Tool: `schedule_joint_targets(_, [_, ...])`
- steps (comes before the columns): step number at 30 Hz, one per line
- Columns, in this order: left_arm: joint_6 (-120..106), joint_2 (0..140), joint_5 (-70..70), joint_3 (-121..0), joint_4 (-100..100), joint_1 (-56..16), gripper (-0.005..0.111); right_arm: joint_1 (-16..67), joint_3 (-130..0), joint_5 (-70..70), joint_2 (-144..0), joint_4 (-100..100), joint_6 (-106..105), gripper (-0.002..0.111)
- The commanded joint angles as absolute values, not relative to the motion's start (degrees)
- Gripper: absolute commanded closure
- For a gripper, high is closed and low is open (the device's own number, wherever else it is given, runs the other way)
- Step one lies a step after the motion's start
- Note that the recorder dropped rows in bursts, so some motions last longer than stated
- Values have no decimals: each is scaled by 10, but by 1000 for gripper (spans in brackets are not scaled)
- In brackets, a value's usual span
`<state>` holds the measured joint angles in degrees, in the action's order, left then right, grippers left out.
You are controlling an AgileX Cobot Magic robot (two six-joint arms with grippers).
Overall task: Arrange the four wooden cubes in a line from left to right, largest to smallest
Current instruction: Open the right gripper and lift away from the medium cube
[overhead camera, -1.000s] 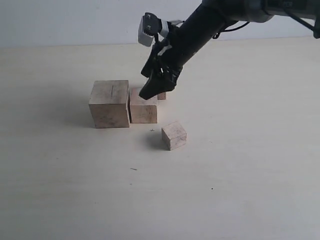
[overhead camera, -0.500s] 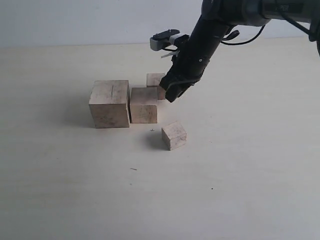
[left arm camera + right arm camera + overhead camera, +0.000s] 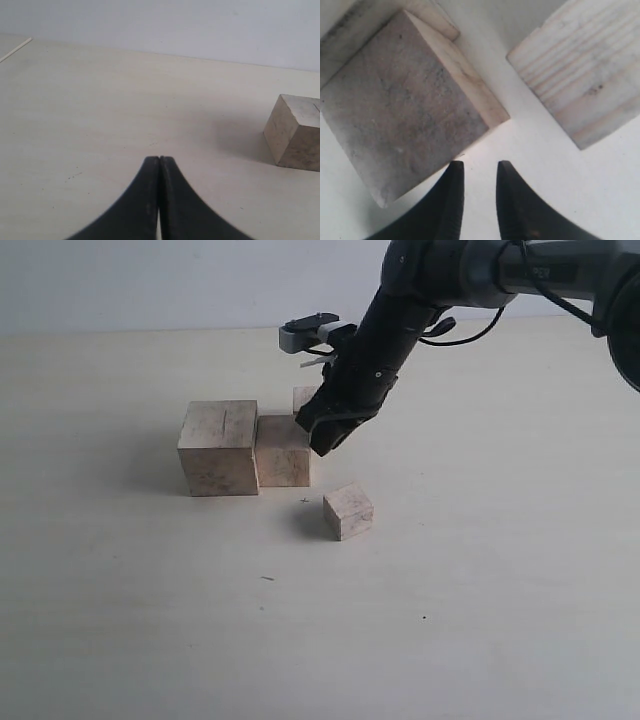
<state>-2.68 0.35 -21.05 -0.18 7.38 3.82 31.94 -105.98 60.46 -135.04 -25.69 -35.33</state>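
Right pincer (image 3: 477,171), narrowly parted and empty, is just beside the 2nd-largest pale wooden cube (image 3: 281,453); press low and squarely so it sits flush against the largest, grooved pale wooden cube (image 3: 218,450).

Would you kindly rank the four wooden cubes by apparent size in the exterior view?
1. Grooved cube, far left.
2. Cube beside it.
3-4. Unsure: the front cube looks bigger than the rear cube, but it sits nearer and the rear one is partly hidden.
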Motion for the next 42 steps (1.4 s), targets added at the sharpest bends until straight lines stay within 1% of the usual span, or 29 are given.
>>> schedule_joint_targets(1, [-27, 0, -204, 0, 73, 35, 107, 320, -1061, 598, -1348, -264, -353, 85])
schedule_joint_targets(22, [-27, 0, -204, 0, 73, 35, 107, 320, -1061, 597, -1344, -246, -347, 85])
schedule_joint_targets(32, [-27, 0, -204, 0, 73, 35, 107, 320, -1062, 612, -1271, -106, -232, 85])
schedule_joint_targets(37, [-27, 0, -204, 0, 73, 35, 107, 320, -1062, 574, -1243, -116, -164, 85])
schedule_joint_targets(42, [-27, 0, -204, 0, 73, 35, 107, 320, -1062, 542, -1239, -185, -62, 88])
